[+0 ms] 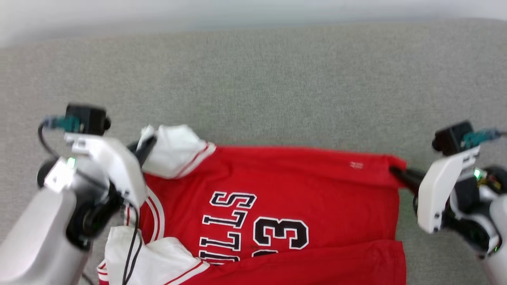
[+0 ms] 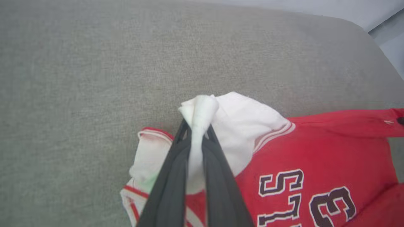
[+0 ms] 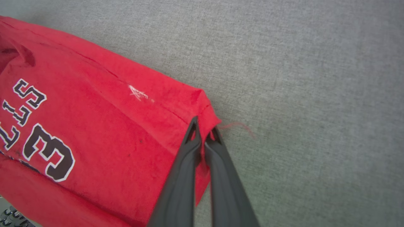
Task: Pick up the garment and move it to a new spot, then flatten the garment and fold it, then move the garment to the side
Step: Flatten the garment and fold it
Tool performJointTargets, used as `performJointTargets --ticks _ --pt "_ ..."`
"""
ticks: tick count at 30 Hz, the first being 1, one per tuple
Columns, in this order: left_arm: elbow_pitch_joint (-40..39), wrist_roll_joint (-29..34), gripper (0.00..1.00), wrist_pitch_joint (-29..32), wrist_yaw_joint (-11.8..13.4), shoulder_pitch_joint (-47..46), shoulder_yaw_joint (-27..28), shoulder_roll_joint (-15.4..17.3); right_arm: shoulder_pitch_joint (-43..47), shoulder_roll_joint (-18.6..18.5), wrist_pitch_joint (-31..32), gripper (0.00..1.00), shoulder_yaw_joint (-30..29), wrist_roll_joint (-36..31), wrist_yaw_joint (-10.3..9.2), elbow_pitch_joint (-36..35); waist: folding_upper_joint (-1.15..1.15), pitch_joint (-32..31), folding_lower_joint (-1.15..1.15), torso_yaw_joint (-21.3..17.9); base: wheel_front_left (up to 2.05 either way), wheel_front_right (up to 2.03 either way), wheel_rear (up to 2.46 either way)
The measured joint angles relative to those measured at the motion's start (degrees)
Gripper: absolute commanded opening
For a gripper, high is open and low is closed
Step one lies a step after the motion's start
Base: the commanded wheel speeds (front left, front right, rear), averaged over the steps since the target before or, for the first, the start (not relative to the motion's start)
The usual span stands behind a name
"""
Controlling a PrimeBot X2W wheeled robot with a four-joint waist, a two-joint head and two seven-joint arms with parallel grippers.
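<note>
The garment (image 1: 285,186) is a red jersey with white sleeves and black lettering, spread sideways across a grey cushion. My left gripper (image 1: 147,143) is shut on the white sleeve (image 2: 202,110) at the jersey's far left corner, the cloth bunched up between the fingers (image 2: 176,164). My right gripper (image 1: 396,172) is shut on the red hem corner (image 3: 205,126) at the far right, with the fabric pinched between the fingertips. The jersey's far edge is stretched between the two grippers. Its near edge is folded over the lower lettering.
A grey fabric cushion (image 1: 253,79) lies under the jersey and stretches far beyond it. Its rounded far edge (image 2: 363,28) meets a pale wall. A second white sleeve (image 1: 158,257) lies crumpled at the near left, by my left forearm.
</note>
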Motion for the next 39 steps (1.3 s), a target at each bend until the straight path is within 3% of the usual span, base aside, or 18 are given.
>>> performJointTargets --ticks 5,10,20,21,23,24,25,26,27,34,39 --pt "-4.4 -2.3 0.0 -2.9 3.2 11.6 2.5 1.2 8.0 1.8 -1.7 0.0 -1.9 -1.5 0.01 -2.7 0.0 -4.1 0.0 0.3 0.0 0.0 0.0" --pt "-6.4 -5.9 0.0 -5.3 5.7 21.8 4.7 0.4 14.9 4.0 -3.0 0.0 -4.1 -2.9 0.0 -3.8 0.0 -7.2 -0.01 0.8 0.0 0.0 0.0" --pt "-4.5 -8.5 0.0 -6.9 7.2 32.2 3.5 -2.9 25.4 9.0 -4.8 0.0 -8.3 -5.2 0.0 -3.3 0.0 -9.4 -0.01 1.3 0.0 0.0 0.0" --pt "-3.5 -8.3 0.0 -7.3 7.3 32.4 3.1 -3.5 25.9 9.6 -5.1 0.03 -8.6 -5.4 0.0 -3.0 0.0 -9.4 -0.01 1.2 0.0 0.0 0.0" --pt "-2.0 -7.9 0.0 -8.3 7.3 32.4 2.9 -4.0 26.5 10.8 -5.5 0.49 -8.9 -5.5 0.0 -2.4 0.0 -9.6 -0.01 1.1 0.0 0.0 0.0" --pt "-1.3 -7.7 0.19 -8.7 7.3 32.3 2.8 -4.4 27.0 11.3 -6.1 1.0 -9.0 -5.9 0.01 -2.2 0.0 -9.7 -0.01 1.1 0.0 0.0 0.0" --pt "-0.6 -7.5 0.47 -8.9 7.3 32.3 2.6 -4.7 27.4 11.7 -6.4 1.0 -9.2 -6.0 0.0 -2.0 0.0 -9.8 -0.01 1.2 0.0 0.0 0.0" --pt "-0.1 -7.5 0.92 -9.2 7.1 32.2 2.5 -4.9 27.8 12.1 -7.0 1.0 -9.3 -6.1 0.01 -1.9 0.0 -9.9 -0.01 1.2 0.0 0.0 0.0" --pt "0.2 -7.5 1.0 -9.4 6.8 32.0 2.4 -5.1 28.2 12.4 -7.9 1.0 -9.3 -6.6 0.04 -2.1 0.0 -10.1 -0.01 1.2 0.0 0.0 0.0" --pt "-0.7 -3.8 1.0 -16.0 6.1 30.6 2.9 -5.2 28.8 13.8 -15.2 1.0 -11.6 -9.2 0.01 -6.1 0.0 -11.8 0.0 0.9 0.0 0.0 0.0" --pt "-4.1 -0.8 1.0 -23.7 7.1 29.4 4.7 -6.8 29.6 13.8 -14.5 1.0 -14.1 -9.8 0.01 -8.4 0.0 -13.3 -0.01 0.8 0.0 0.0 0.0"
